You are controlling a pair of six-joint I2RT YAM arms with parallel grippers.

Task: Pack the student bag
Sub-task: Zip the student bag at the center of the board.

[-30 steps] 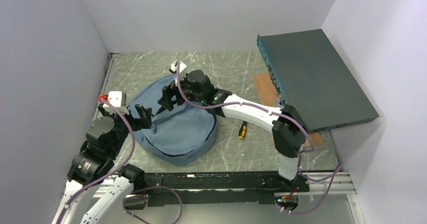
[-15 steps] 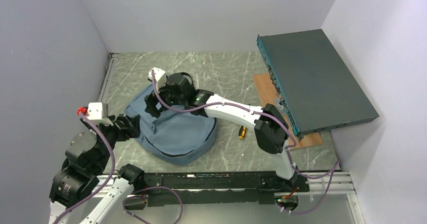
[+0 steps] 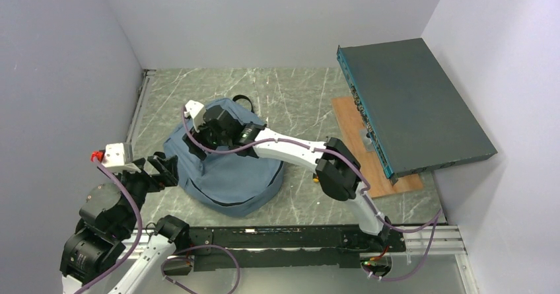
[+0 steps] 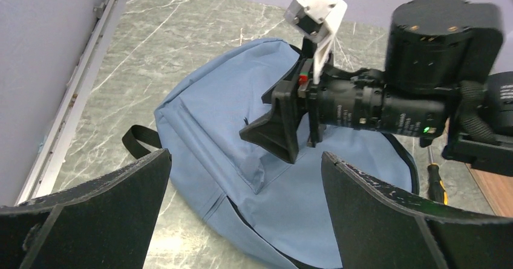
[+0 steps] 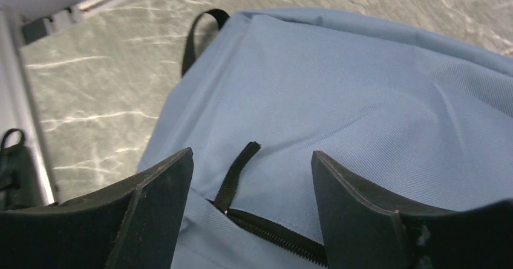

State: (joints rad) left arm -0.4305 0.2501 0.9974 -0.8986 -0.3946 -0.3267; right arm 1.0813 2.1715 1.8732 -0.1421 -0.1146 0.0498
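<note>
The student bag [image 3: 231,175] is a dusty-blue backpack lying flat on the marble table, with a black top loop [image 5: 199,27] at its far end. My right gripper [image 3: 198,142] hovers low over the bag's left part. It is open, and the black zipper pull [image 5: 239,172] lies between its fingertips [image 5: 175,172] without touching them. A black zipper [image 5: 278,236] runs from the pull toward the camera. My left gripper [image 3: 164,168] stands wide open just left of the bag, holding nothing. In the left wrist view the right gripper [image 4: 275,130] shows above the bag [image 4: 205,136].
A dark teal flat box [image 3: 416,102] leans at the right over a brown board [image 3: 360,142]. A screwdriver [image 4: 437,181] lies on the table right of the bag. A metal rail [image 3: 135,109] runs along the left wall.
The right arm has swung left across the bag, bringing its gripper down over the zipper pull with the jaws a little narrower. The left gripper has drawn back to the left, off the bag.
</note>
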